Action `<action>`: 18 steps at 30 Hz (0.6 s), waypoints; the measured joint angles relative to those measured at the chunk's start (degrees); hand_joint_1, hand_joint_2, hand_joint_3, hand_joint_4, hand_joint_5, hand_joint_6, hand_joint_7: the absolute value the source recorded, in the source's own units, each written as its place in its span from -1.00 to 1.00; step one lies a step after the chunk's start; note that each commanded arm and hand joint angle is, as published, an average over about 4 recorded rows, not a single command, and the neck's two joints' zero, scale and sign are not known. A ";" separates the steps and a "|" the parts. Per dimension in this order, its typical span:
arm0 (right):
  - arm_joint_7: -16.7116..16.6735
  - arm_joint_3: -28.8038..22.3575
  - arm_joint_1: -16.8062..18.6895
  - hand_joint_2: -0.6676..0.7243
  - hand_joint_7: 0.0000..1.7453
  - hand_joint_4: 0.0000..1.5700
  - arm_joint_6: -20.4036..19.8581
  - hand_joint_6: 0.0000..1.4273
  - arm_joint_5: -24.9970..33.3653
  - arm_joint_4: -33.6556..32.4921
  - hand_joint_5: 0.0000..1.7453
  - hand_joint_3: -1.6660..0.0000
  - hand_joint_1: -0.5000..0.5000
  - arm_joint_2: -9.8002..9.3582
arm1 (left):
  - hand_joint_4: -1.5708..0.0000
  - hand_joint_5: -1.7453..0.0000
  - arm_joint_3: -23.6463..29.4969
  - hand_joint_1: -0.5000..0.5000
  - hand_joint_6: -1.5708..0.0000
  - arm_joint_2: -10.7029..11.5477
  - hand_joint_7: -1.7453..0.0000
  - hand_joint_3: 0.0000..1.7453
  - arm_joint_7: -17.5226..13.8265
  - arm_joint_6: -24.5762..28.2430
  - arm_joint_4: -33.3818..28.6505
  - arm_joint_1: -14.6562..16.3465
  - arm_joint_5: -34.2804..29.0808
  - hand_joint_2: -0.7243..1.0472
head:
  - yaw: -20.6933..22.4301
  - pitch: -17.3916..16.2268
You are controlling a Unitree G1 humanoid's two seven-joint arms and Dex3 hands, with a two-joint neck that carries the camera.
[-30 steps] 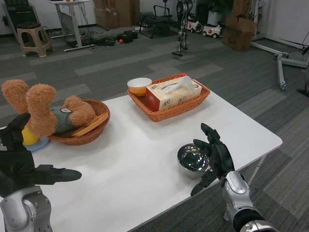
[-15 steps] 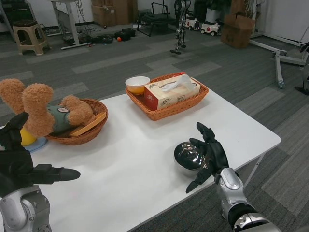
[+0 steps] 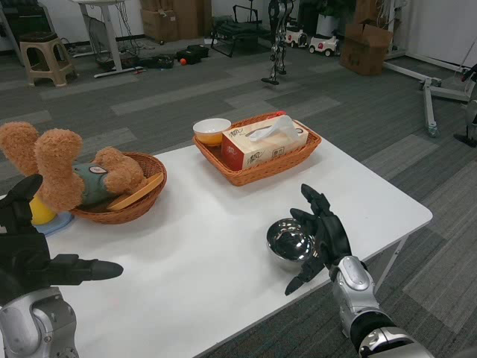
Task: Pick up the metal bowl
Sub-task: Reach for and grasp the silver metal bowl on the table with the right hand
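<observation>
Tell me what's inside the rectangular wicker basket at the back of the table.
The rectangular basket holds a tissue box with a tissue poking out the top, and a small white bowl sits at its left end. Anything beneath the box is hidden.

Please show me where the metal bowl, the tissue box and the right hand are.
metal bowl [image 3: 289,242], head view, on its shiny inside.
tissue box [image 3: 262,145], head view, on its front side.
right hand [image 3: 326,235], head view, on the middle of the hand.
</observation>
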 measured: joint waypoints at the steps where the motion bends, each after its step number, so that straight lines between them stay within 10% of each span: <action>1: -0.01 0.00 0.00 0.64 -0.64 -1.00 0.00 -1.00 0.05 0.00 -0.22 0.90 -0.83 0.00 | -0.43 -0.41 0.00 -0.91 1.00 0.00 0.92 -1.00 0.00 0.00 0.00 0.00 0.00 -0.87 | -0.04 -0.01; 18: -0.02 -3.11 0.83 0.64 -0.60 -1.00 -0.05 -1.00 0.63 -2.58 -0.22 0.90 -0.83 -0.18 | -0.43 -0.41 -0.23 -0.91 1.00 -0.01 0.92 -1.00 -0.01 0.01 0.01 -0.01 0.00 -0.90 | -1.09 0.06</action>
